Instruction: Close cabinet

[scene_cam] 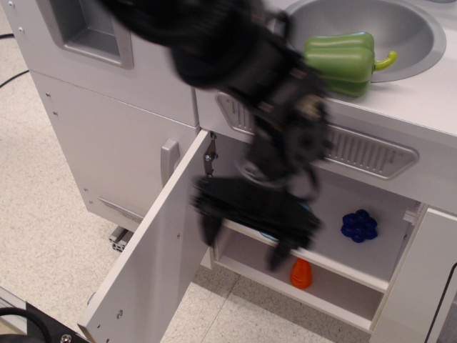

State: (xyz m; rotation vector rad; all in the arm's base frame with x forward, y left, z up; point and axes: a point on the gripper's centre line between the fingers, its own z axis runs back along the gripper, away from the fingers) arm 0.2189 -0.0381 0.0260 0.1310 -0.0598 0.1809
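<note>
The cabinet (335,275) is a white compartment under the counter with one inner shelf. Its small white door (146,268) stands wide open, swung out to the front left on two metal hinges (211,161); its handle is hidden on the outer face. My black gripper (244,243) is motion-blurred and hangs in front of the compartment's left part, close to the door's inner face. Its fingers are spread and hold nothing. I cannot tell whether it touches the door.
A blue toy (358,225) lies on the inner shelf and an orange cone (301,274) stands below it. A green pepper (341,61) lies at the sink's front edge. A taller door with a grey handle (169,158) is on the left, a narrow white door (421,279) on the right.
</note>
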